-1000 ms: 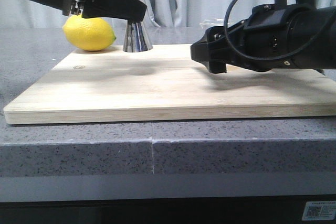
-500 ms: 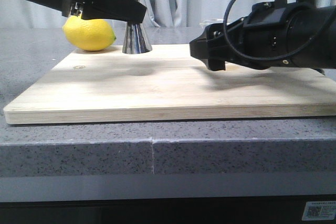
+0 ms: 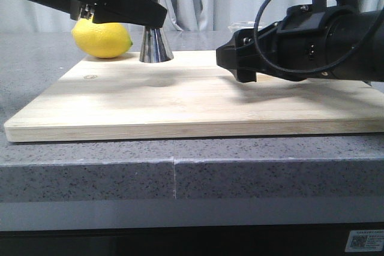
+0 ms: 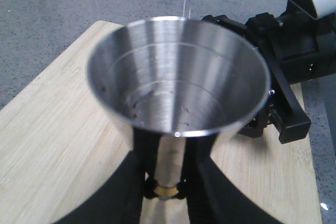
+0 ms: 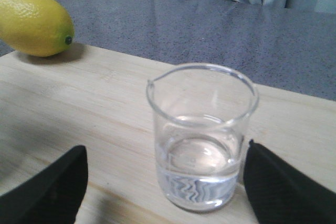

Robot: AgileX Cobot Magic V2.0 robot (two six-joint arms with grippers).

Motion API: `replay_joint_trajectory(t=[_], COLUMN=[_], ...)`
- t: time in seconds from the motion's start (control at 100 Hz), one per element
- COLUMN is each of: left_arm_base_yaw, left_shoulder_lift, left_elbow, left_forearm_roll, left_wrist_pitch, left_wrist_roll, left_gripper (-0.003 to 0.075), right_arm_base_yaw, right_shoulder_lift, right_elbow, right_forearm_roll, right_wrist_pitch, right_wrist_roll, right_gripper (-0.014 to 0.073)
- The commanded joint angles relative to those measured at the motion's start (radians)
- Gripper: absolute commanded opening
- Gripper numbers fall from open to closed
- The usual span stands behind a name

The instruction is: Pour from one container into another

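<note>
Your left gripper (image 4: 164, 192) sits closed around the narrow waist of the steel jigger (image 4: 178, 82), its fingers (image 4: 131, 182) pressed against both sides of the gold band. The jigger is held upright near the back edge of the wooden board (image 3: 180, 97), and its lower cone (image 3: 156, 46) hangs in the air above the wood. From the left wrist camera, the upper cup looks dry apart from a few droplets on the inner wall.

Your right gripper (image 5: 163, 182) is wide open, with one finger (image 5: 47, 192) on each side of the glass beaker (image 5: 202, 135) and a clear gap only between the left finger and the glass. It has hold of nothing. The beaker stands upright on the board, holding a shallow layer of clear liquid, its pouring lip turned toward the lemon's side. In the front view the right arm (image 3: 312, 43) hides nearly all of the beaker; only a sliver of glass rim shows behind it.

The lemon lies on the board's far left corner.
</note>
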Motion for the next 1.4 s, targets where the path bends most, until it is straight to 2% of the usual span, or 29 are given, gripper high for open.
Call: replay_joint_trajectory(t=[0.0,1.39], left_arm_base_yaw=[-0.007,-0.007], left_shoulder_lift=[-0.053,-0.053], left_elbow=[-0.032,-0.032], left_forearm_roll=[-0.066,-0.047], left_wrist_pitch=[0.053,0.048], left_wrist_roll=[-0.004,-0.004], left_gripper=[0.0031,0.0031], right_arm_base_yaw=[0.0,0.0], right_shoulder_lift=[-0.031,-0.031], right_elbow=[-0.023,-0.023], right_forearm_roll=[-0.009,-0.009], right_wrist_pitch=[-0.087,-0.085], right_wrist_roll=[-0.008,-0.008], right_gripper=[0.0553,0.0553])
